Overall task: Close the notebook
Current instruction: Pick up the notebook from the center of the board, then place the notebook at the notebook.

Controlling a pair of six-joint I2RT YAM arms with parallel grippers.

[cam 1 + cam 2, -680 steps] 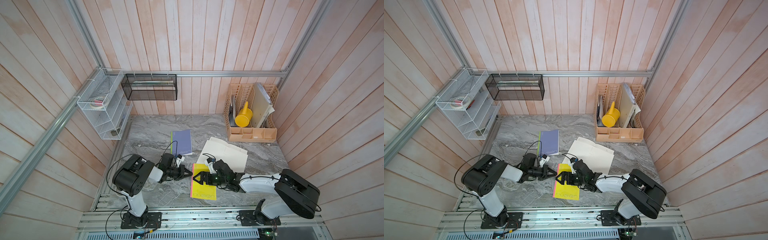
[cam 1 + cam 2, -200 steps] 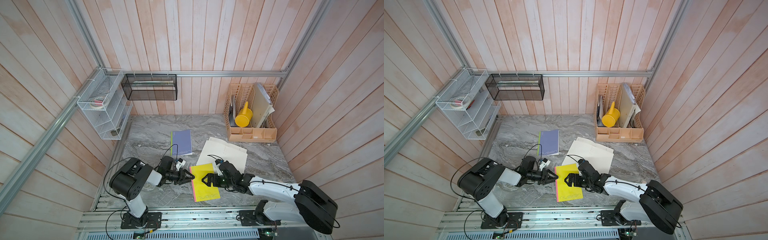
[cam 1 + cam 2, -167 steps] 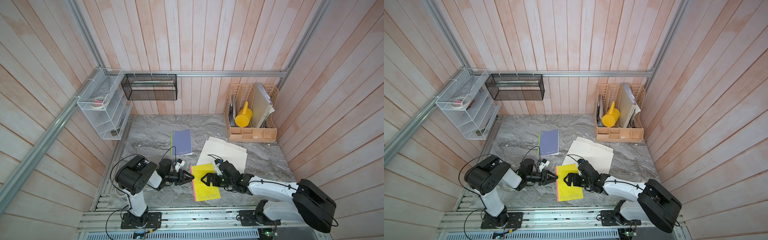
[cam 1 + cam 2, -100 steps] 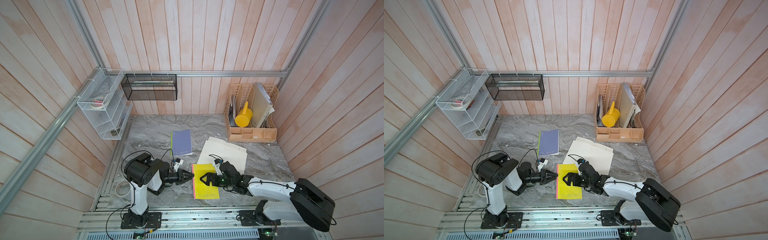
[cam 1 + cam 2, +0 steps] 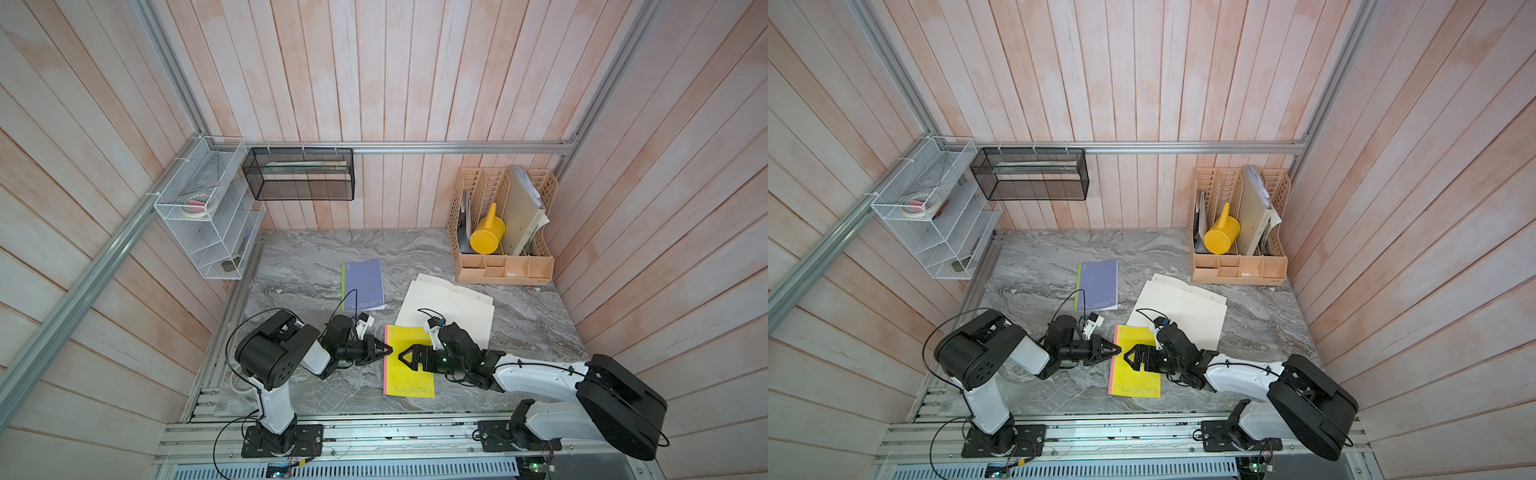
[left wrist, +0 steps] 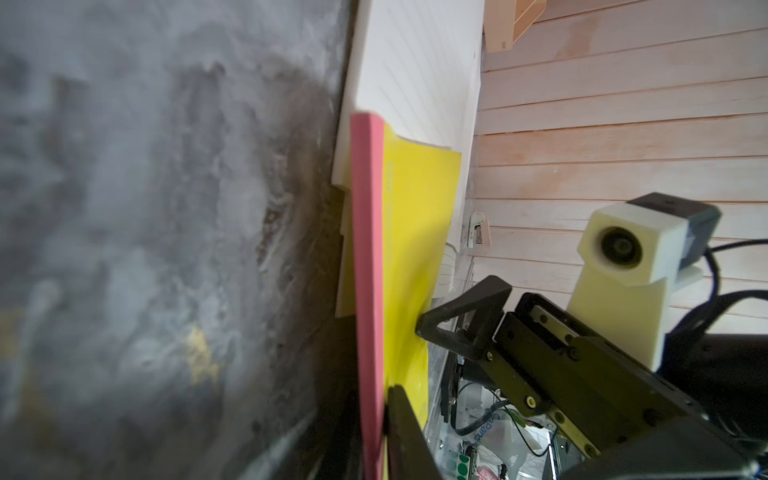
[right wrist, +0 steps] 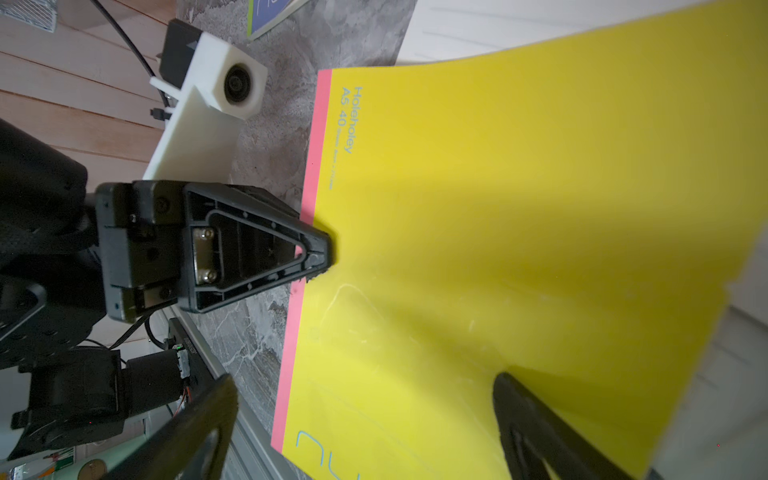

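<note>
The left gripper [image 5: 389, 350] pinches the notebook [image 5: 409, 376] at its spine, anchoring it; the right gripper [image 5: 404, 357], jaws apart, apparently presses it flat.

Mock office booth: file rack [image 5: 505, 266], mesh basket [image 5: 299, 193].

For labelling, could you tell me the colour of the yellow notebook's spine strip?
Spine strip: pink, best in right wrist view.

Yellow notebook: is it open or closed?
Closed: the yellow notebook lies cover up, no pages showing, though the cover bows slightly. The left gripper is shut on its pink edge.
</note>
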